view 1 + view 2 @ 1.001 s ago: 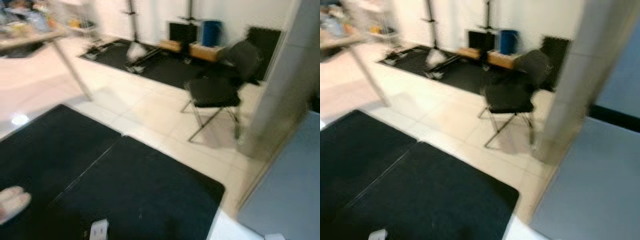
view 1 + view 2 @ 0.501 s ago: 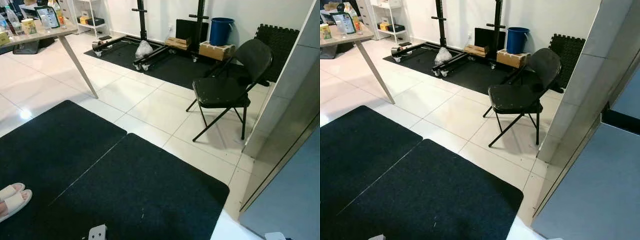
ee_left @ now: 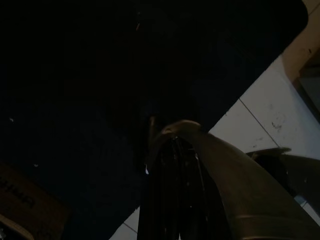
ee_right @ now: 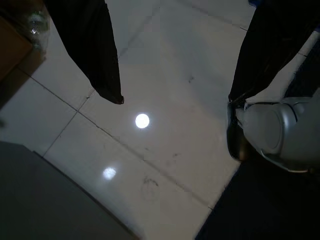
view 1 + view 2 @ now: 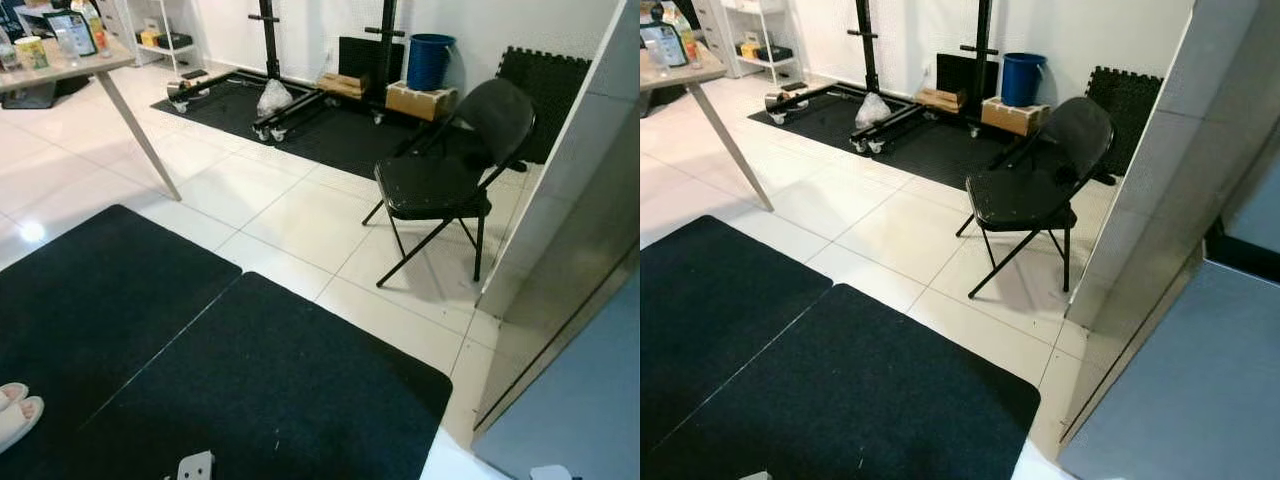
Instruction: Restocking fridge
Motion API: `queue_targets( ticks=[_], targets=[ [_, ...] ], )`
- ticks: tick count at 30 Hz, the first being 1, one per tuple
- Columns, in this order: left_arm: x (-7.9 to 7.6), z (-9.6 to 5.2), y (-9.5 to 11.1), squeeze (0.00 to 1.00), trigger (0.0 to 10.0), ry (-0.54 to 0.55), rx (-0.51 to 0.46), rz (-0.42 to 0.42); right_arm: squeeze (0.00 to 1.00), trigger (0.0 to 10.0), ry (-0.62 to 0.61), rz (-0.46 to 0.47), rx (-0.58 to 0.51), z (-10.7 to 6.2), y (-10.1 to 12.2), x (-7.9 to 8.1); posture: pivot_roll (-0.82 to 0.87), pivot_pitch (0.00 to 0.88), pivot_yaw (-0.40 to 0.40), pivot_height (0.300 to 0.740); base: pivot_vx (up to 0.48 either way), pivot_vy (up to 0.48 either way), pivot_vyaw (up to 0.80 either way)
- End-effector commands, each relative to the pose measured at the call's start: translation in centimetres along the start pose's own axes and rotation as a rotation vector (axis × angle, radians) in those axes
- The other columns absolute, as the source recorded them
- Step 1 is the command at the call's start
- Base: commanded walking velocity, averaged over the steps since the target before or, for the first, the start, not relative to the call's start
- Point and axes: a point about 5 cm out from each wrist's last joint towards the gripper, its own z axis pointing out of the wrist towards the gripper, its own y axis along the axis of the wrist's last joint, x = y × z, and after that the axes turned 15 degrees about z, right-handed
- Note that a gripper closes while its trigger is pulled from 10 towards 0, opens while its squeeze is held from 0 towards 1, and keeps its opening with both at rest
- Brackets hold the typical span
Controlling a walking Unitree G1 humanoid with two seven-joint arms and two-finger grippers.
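A tall grey panel (image 5: 585,230) with a blue-grey door-like face (image 5: 580,410) below it stands at the right edge of the head views; I cannot tell whether it is the fridge. My right gripper (image 4: 175,99) hangs open over white floor tiles, its two black fingers (image 4: 100,60) wide apart with nothing between them. In the dark left wrist view, my left gripper (image 3: 172,132) hangs over the black mat, and its fingers look pressed together. No item to stock is in either gripper.
Two black mats (image 5: 200,350) cover the near floor. A black folding chair (image 5: 440,180) stands near the grey panel. Behind it are a blue bucket (image 5: 428,60), a cardboard box (image 5: 420,98) and a wheeled rack (image 5: 270,100). A table (image 5: 90,65) with bottles stands far left. A person's slippered foot (image 5: 15,415) is at the left edge.
The blur of a second ago is gone. The whole picture has shifted slightly left, so the camera turned a little. Less of the slippered foot shows.
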Motion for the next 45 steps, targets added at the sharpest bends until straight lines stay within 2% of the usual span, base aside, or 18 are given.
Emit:
queue_targets(
  ticks=[1, 9, 24, 28, 40, 45],
  targets=[
    [-0.08, 0.04, 0.05, 0.00, 10.0, -0.002, 0.002, 0.012, 0.00, 10.0, -0.012, 0.006, 0.006, -0.15, -0.33, -0.50, -0.07, 0.000, -0.029, 0.740, 0.289, 0.000, 0.63],
    [-0.12, 0.00, -0.10, 0.00, 10.0, -0.003, 0.004, 0.009, 0.00, 10.0, -0.008, 0.005, 0.004, -0.16, -0.31, -0.53, -0.07, 0.000, -0.030, 0.740, 0.292, 0.000, 0.63],
    [-0.05, -0.05, -0.22, 0.00, 10.0, 0.002, 0.009, 0.007, 0.00, 10.0, -0.028, -0.013, 0.009, -0.14, -0.36, -0.53, -0.07, 0.000, -0.030, 0.740, 0.294, 0.000, 0.00],
    [-0.08, -0.05, -0.30, 0.00, 10.0, -0.001, 0.018, 0.024, 0.00, 10.0, -0.030, -0.013, 0.012, -0.14, -0.46, -0.50, -0.07, 0.000, -0.029, 0.740, 0.000, 0.000, 0.00],
    [-0.26, -0.06, -0.48, 0.00, 10.0, -0.008, 0.024, 0.029, 0.00, 10.0, 0.012, -0.050, 0.021, -0.14, -0.40, -0.32, -0.06, 0.000, -0.041, 0.740, 0.238, 0.000, 0.00],
    [-0.21, -0.11, -0.54, 0.00, 10.0, -0.011, 0.025, 0.034, 0.00, 10.0, 0.018, -0.063, 0.022, -0.13, -0.34, -0.29, -0.06, 0.000, -0.044, 0.740, 0.275, 0.000, 0.73]
  ],
)
